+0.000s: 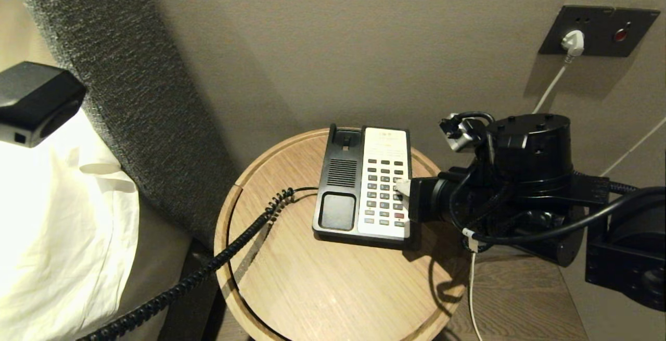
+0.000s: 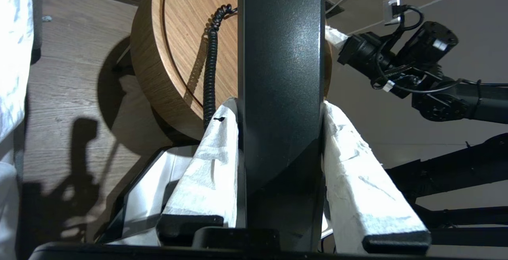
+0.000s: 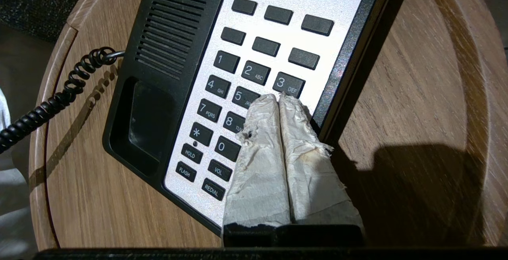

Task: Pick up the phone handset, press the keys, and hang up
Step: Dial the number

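Handset grip: left gripper (image 2: pixel 279 133) pinches the phone handset (image 2: pixel 281 73) across its black shaft, one taped finger on each flank, held off the phone base and beyond the table's edge.
Coiled cord: cord (image 1: pixel 229 250) runs from the phone base's cradle side across the wooden top and drops over the table rim toward the held handset.
Keying claw: right gripper (image 3: pixel 278 100) has its two taped fingers pressed together into one blunt point, tips over the keypad (image 1: pixel 385 187) of the phone base (image 1: pixel 361 185), between the 5 and 3 keys, about where the 6 sits; whether they touch a key I cannot tell.
Cradle: empty, on the phone base's side away from the right gripper.
Table: round table (image 1: pixel 312 289) carries the phone base near its back edge.
Stage, as judged: handset lifted, key pressing in hand, hang-up not yet done.
Risk one: that joined tip is broader than one key, so it may press two neighbours at once.
Risk two: a slanted push could slide the light phone base across the smooth wood.
Risk three: pulling the handset further from the phone base could tauten the cord and drag the base.
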You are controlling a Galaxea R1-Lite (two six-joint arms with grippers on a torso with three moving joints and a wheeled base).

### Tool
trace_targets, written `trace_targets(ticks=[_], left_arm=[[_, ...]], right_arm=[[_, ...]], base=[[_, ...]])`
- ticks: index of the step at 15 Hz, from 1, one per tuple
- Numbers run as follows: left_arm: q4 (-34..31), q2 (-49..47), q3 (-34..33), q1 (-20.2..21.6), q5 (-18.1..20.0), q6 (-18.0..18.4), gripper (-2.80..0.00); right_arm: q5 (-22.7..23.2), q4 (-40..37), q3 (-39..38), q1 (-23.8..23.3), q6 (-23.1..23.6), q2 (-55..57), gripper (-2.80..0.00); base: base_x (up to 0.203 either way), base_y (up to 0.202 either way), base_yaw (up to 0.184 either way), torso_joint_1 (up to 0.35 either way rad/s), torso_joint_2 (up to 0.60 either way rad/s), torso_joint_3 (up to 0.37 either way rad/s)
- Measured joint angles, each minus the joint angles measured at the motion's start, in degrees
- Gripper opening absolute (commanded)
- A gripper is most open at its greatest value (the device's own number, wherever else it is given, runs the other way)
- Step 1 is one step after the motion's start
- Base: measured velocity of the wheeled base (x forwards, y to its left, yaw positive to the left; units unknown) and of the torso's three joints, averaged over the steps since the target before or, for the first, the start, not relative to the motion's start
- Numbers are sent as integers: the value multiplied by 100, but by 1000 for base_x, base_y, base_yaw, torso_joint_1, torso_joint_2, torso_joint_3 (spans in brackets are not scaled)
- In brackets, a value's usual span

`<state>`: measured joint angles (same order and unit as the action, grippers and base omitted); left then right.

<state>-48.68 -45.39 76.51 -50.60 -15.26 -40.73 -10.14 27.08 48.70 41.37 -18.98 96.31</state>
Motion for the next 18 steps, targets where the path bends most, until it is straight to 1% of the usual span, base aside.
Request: trace_targets(ticks=[18], left_arm=[[9,11,-72,-2,6,2,-280]], right_arm=[[-22,36,-37,-15,30,86,-280]], base=[[0,0,0,0,0,0]])
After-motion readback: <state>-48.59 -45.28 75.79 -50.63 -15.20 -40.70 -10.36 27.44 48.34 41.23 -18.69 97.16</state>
